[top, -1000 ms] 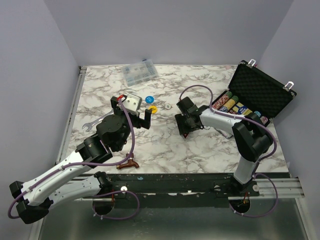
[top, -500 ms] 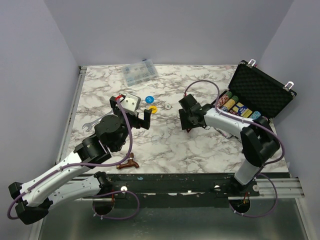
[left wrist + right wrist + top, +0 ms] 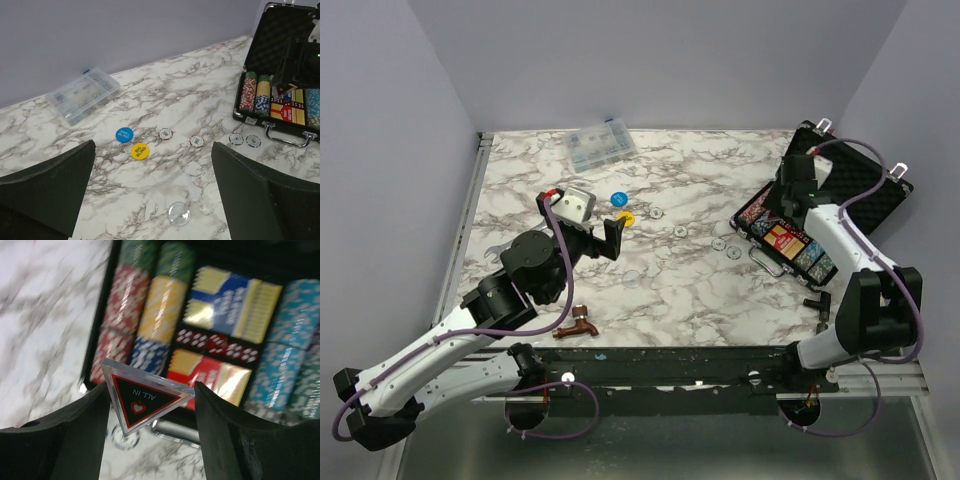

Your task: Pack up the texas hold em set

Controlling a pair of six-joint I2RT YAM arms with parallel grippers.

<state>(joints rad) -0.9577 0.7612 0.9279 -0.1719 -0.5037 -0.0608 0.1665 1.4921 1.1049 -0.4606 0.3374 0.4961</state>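
Right hand (image 3: 147,405), poised over the open tray of the black case (image 3: 860,185), its fingers (image 3: 60,440) partly closed on the two side corners of a clear triangular token (image 3: 142,400). The token's red-and-black face reads "ALL IN", upside down in the wrist view, above a small heart. Left hand (image 3: 152,150), fully spread and empty, above the middle-left of the marble desk (image 3: 660,290). The case lies at the right side of the desk with its foam-lined lid raised. In the left wrist view its right end is cut off by the frame. The right wrist view is blurred. Chip rows (image 3: 160,305) in red, yellow, blue, green and teal can be told apart, as can two card boxes (image 3: 232,302) and a line of red dice (image 3: 215,342), but no print on the boxes is legible. The token and fingers hide part of the case's near rim. On the desk lie a blue disc (image 3: 124,134) marked "SMALL BLIND", a yellow disc (image 3: 140,150) marked "BIG BLIND", four loose chips (image 3: 197,141) whose markings are too small to read, and a clear disc (image 3: 179,213). A clear plastic box (image 3: 82,95) lies near the back wall, its contents indistinct.
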